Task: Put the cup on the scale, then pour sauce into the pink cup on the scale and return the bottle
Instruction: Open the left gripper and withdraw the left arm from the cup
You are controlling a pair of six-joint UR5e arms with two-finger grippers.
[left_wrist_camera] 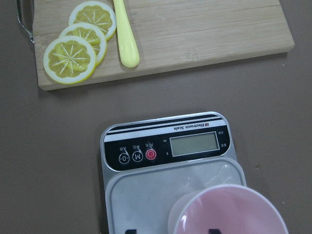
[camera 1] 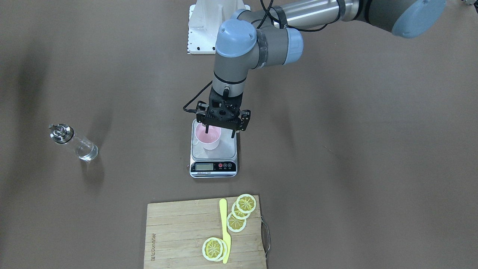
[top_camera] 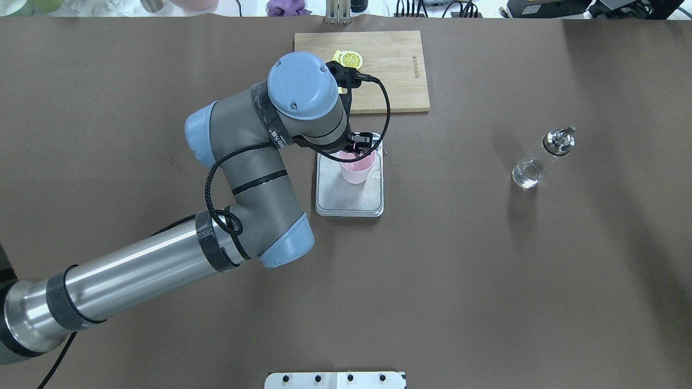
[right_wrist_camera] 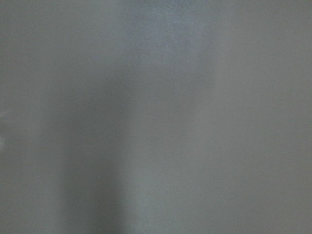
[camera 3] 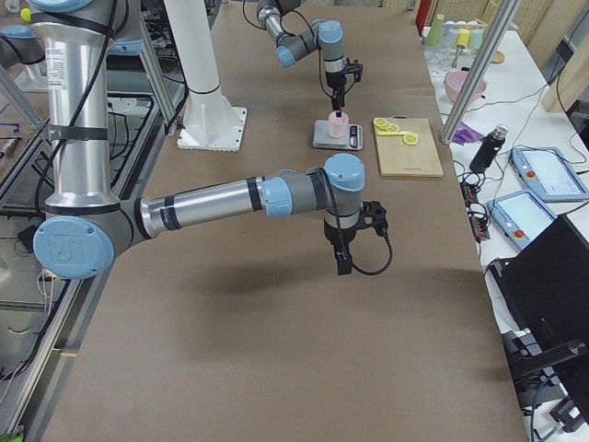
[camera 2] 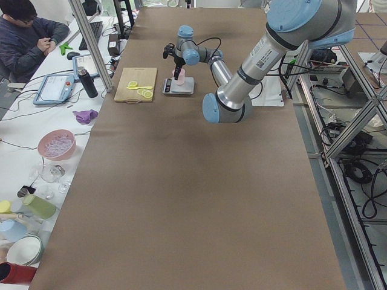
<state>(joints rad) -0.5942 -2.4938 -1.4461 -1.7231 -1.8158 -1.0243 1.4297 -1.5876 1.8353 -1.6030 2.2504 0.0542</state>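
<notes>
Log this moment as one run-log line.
cup on scale | left pincer open, straddling cup wall | bottle standing apart, untouched | right pincer state unclear

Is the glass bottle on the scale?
No, the bottle sits on the table, well apart from the scale, which carries the pink cup.

Front-facing and overhead views look steeply down from opposite sides of the table [camera 1: 373, 168], sharing the scale [camera 1: 213, 167] under the left gripper [camera 1: 220, 131]. The left wrist view sits close above it, facing the cutting board [left_wrist_camera: 195, 34] beyond. Both side views look along the table from afar.
</notes>
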